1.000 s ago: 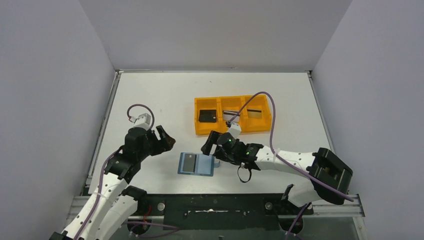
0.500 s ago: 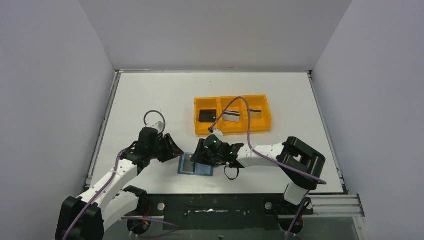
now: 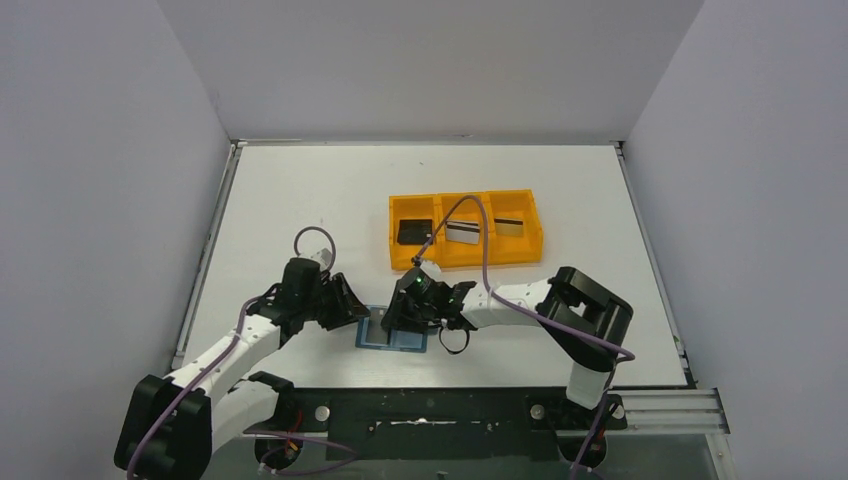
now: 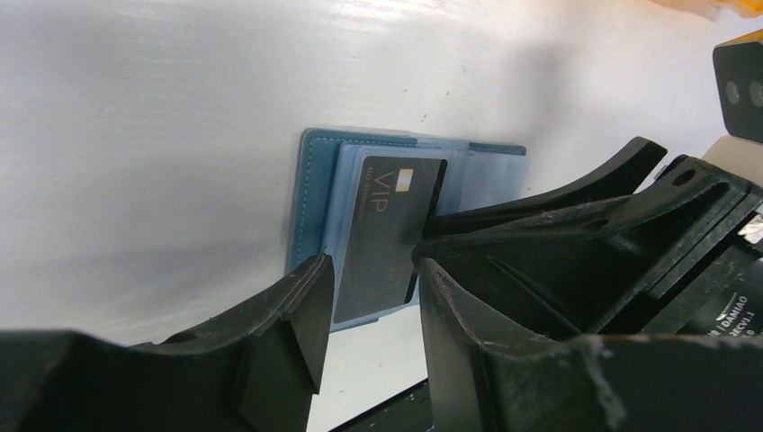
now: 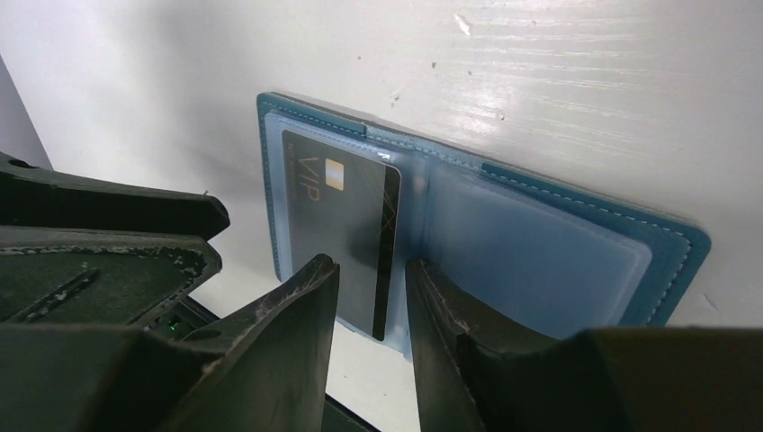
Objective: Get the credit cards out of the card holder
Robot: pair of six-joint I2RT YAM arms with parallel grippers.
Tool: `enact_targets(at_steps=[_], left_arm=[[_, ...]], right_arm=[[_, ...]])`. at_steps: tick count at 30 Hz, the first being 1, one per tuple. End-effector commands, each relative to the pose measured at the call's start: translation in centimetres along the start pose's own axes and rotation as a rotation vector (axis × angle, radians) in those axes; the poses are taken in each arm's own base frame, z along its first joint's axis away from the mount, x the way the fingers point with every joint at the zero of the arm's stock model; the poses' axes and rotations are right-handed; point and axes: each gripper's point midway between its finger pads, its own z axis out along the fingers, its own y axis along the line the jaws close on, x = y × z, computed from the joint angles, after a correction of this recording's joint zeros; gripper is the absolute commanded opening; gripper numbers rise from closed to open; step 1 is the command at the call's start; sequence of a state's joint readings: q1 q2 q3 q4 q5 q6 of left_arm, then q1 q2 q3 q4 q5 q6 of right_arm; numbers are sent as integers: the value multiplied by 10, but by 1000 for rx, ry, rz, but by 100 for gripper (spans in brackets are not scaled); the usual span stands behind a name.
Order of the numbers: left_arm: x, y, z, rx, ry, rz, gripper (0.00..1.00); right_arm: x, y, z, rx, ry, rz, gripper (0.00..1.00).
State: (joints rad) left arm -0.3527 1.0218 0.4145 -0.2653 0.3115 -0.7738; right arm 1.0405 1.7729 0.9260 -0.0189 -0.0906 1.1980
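The teal card holder (image 3: 405,342) lies open on the white table near the front edge, its pale blue pockets facing up (image 5: 540,243). A black credit card marked VIP (image 5: 333,225) sits in its left pocket (image 4: 387,225). My left gripper (image 4: 371,297) hovers low over the holder's left end, jaws partly open, the card showing through the gap. My right gripper (image 5: 369,274) comes in from the right and straddles the black card's right edge, also with a narrow gap and nothing pinched. In the top view both grippers (image 3: 352,308) (image 3: 393,314) crowd over the holder.
An orange three-compartment tray (image 3: 530,245) stands behind the holder. It holds a black card (image 3: 414,232) at the left and silver-grey cards (image 3: 462,233) (image 3: 508,227) in the middle compartment and a gold card in the right one. The table's front edge lies just below the holder.
Both arms have moved inward and down onto the card holder. Both grippers' jaws have narrowed from wide to a small gap. The holder has not moved.
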Motion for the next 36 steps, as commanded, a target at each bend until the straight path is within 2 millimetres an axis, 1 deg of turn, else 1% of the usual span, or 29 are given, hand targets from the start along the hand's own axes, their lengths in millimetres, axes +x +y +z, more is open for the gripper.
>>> enact_targets(at_steps=[1,4,7,11,13,16,22,24,27,30,31,34,36], left_arm=[[-2,-10,4,58,-11,23,38],[1,-10,6,64,1,28,35],[4,-14,8,76,9,42,29],[11,-16,14,74,31,63,27],[15,-13,18,43,45,72,27],[16,-3,22,-39,33,72,26],[17,7,24,-91,11,61,26],[23,11,24,-112,33,66,26],[34,14,25,-120,58,58,25],[41,17,26,-112,57,46,23],[42,18,26,-111,57,44,22],[42,17,25,-104,56,48,21],[41,17,23,-112,53,53,20]], right_arm=[[-3,-1,6,14,15,38,34],[-4,-5,7,13,15,55,29],[-5,-9,7,11,11,66,26],[-6,-11,7,7,17,74,25],[-7,-10,6,4,14,72,25],[-9,-9,6,1,10,67,25],[-8,-6,6,-13,18,62,25],[-8,-4,6,-24,19,61,25],[-9,7,5,-80,19,53,25],[-11,20,3,-137,18,41,20],[-12,23,2,-150,18,40,17],[-13,23,1,-146,10,35,14],[-14,19,-1,-130,4,32,8]])
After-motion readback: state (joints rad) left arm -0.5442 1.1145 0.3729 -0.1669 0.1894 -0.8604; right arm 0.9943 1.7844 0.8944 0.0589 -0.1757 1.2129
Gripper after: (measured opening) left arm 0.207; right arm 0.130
